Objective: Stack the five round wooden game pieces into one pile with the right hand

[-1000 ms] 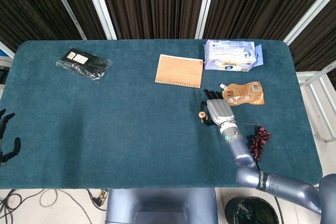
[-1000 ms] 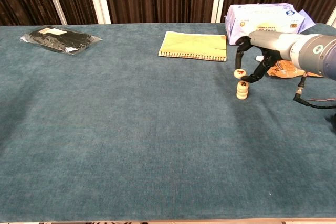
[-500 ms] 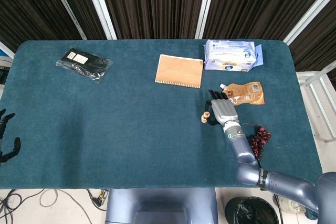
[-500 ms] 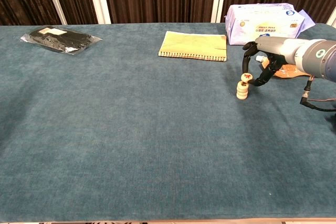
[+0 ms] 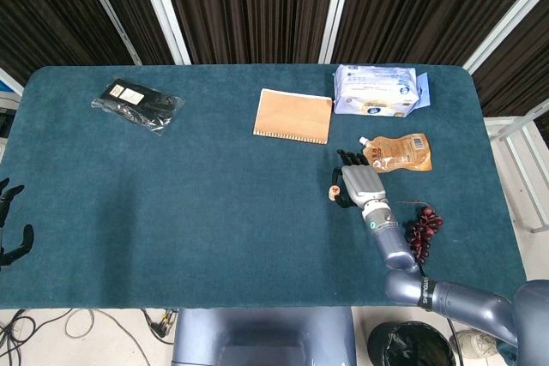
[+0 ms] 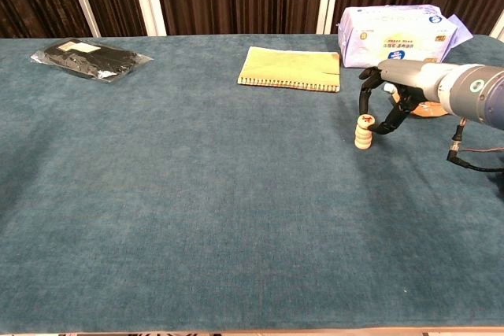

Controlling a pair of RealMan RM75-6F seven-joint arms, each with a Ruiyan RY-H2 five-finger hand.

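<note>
A short pile of round pale wooden pieces (image 6: 363,134) stands on the blue cloth right of centre. Its top piece (image 6: 365,120) carries a red mark and sits on the pile; from above it shows at the top piece (image 5: 333,189). My right hand (image 6: 385,101) curls over the pile from the right, fingers and thumb closed around that top piece. In the head view the top piece shows to the left of the right palm. My left hand (image 5: 12,222) hangs off the table's left edge, fingers spread, holding nothing.
A tan notebook (image 6: 290,68) lies behind the pile, a wipes pack (image 6: 396,33) at the back right. A brown pouch (image 5: 397,153) lies just beyond the right hand, a dark grape bunch (image 5: 423,227) beside the forearm. A black packet (image 6: 88,58) is far left.
The right hand carried the red-marked piece from above and left of the pile and lowered it onto the top. The left hand has not moved.
</note>
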